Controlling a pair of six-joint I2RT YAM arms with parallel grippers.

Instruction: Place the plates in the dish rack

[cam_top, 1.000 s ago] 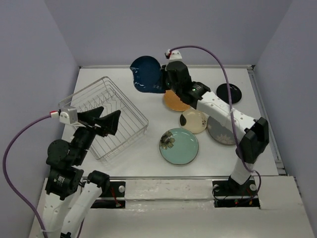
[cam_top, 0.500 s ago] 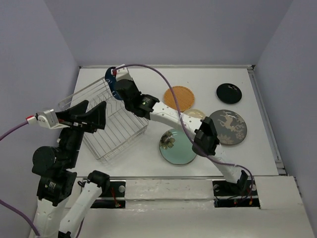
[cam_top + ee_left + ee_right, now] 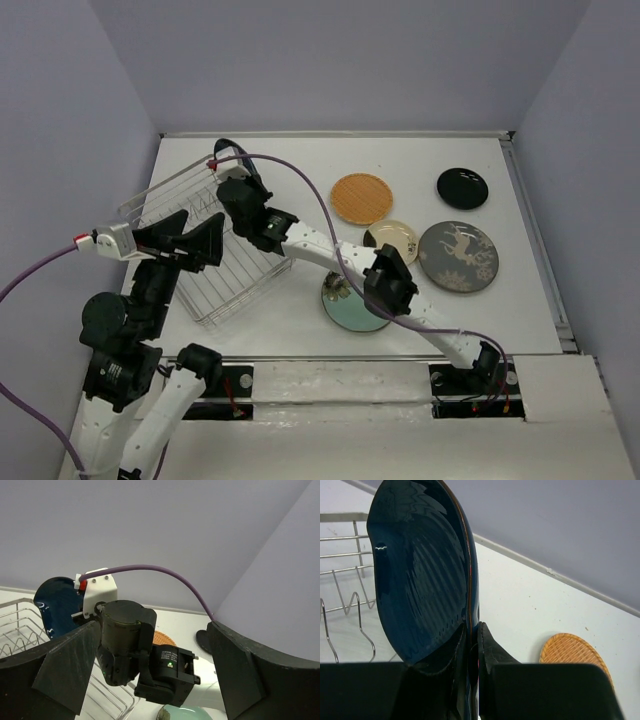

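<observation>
Carried leftward since a second ago, from upper centre of the top view: the dark blue teardrop plate (image 3: 420, 580), now held upright on edge at the far corner of the dish rack (image 3: 245, 290), upper left. Its lower rim is pinched between the closed fingers of the right hand (image 3: 472, 647). The left hand (image 3: 205, 238) is held spread wide, nothing gripped, over the rack. The orange plate (image 3: 361, 198), cream plate (image 3: 395, 237), deer plate (image 3: 458, 256), black plate (image 3: 462, 187) and teal plate (image 3: 350, 305) are seen on the desk (image 3: 430, 160), right of centre.

The right arm (image 3: 320, 248) has swung the dark blue plate (image 3: 420, 580) leftward, over the dish rack (image 3: 240, 290).
</observation>
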